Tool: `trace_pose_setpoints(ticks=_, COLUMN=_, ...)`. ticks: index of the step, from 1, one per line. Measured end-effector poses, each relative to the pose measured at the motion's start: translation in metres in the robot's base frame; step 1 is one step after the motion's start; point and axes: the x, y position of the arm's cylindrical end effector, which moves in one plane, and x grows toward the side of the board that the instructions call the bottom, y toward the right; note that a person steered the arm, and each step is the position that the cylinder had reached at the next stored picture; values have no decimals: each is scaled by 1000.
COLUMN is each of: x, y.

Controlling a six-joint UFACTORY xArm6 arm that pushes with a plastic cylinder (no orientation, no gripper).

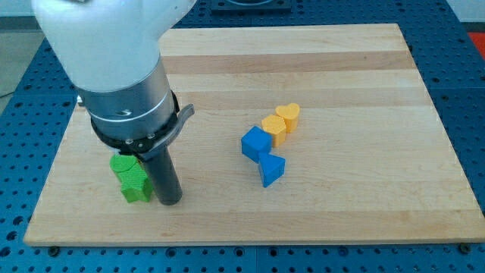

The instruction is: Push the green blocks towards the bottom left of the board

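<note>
Two green blocks sit at the board's bottom left: a star-shaped green block [136, 184] and another green block [122, 164] just above it, partly hidden by the arm. My tip [169, 200] stands on the board right beside the star block's right side, touching or nearly so. The rod rises from there into the large grey and white arm body [125, 76].
A blue cube [256, 142] and a blue triangular block [272, 168] lie near the middle. A yellow hexagonal block [274, 127] and a yellow heart block [289, 115] sit just above them. The wooden board [318, 61] lies on a blue perforated table.
</note>
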Motion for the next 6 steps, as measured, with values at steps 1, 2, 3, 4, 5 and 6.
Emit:
trace_pose_setpoints(ticks=1, x=4, y=0)
trace_pose_setpoints(ticks=2, x=4, y=8)
trace_pose_setpoints(ticks=3, x=4, y=13)
trace_pose_setpoints(ticks=4, x=4, y=13)
trace_pose_setpoints(ticks=5, x=4, y=33)
trace_pose_setpoints(ticks=6, x=-7, y=69)
